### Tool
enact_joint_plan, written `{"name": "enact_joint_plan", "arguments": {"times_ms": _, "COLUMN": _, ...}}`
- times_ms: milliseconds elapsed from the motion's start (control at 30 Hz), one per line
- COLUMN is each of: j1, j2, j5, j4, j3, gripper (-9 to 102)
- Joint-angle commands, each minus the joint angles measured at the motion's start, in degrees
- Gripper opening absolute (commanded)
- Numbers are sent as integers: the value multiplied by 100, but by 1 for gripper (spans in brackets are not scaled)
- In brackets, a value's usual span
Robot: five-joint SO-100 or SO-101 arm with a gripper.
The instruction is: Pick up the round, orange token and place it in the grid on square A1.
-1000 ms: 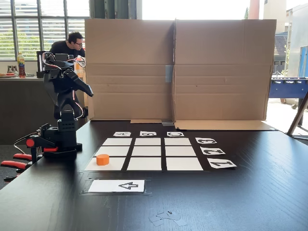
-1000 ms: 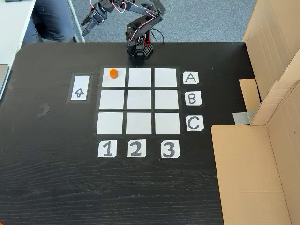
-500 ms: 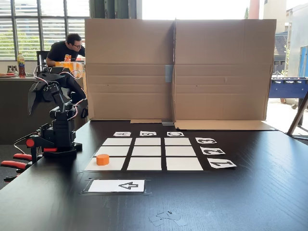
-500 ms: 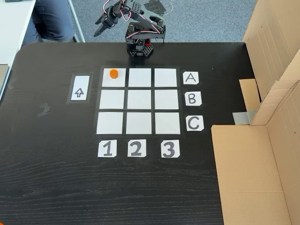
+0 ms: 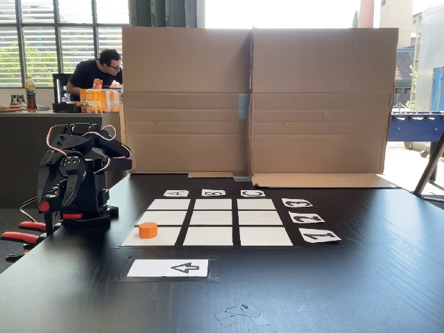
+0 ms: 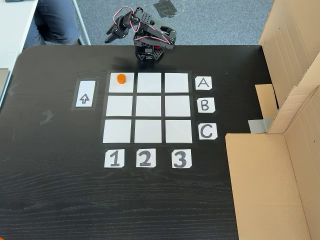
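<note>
Clearly we have our gripper (image 6: 111, 36) tucked in close above the arm's base (image 6: 148, 54), at the far edge of the table (image 6: 55, 190) in the overhead-style fixed view. It hangs folded down beside the arm in the low fixed view (image 5: 55, 201). Its fingers carry nothing; they are partly parted.

Moving outward, the token (image 6: 120, 78) sits on the corner square (image 6: 125, 86) of the grid (image 6: 148, 108), the cell in line with the "A" card (image 6: 203, 83) and the "1" card (image 6: 114, 158). It rests near that square's far edge, well apart from our gripper and touching nothing else. In the low view the token (image 5: 148, 229) stands upright on the near left cell.

We judge the placing done: the token lies where the task wants it, and the folded arm looks like a rest pose, out of the way of the grid. The arrow card (image 6: 85, 93) lies just beside the grid, likely marking a start spot. A cardboard screen (image 5: 257, 97) stands behind, probably to give a plain backdrop.
</note>
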Motion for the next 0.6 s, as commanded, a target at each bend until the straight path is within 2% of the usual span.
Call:
{"name": "enact_joint_plan", "arguments": {"times_ms": 0, "j1": 589, "j2": 35, "j5": -18, "j4": -132, "j3": 141, "gripper": 17}}
{"name": "enact_joint_plan", "arguments": {"times_ms": 500, "j1": 686, "j2": 53, "j5": 167, "j4": -229, "j3": 237, "gripper": 14}}
{"name": "enact_joint_plan", "arguments": {"times_ms": 567, "j1": 677, "j2": 62, "j5": 123, "j4": -554, "j3": 642, "gripper": 9}}
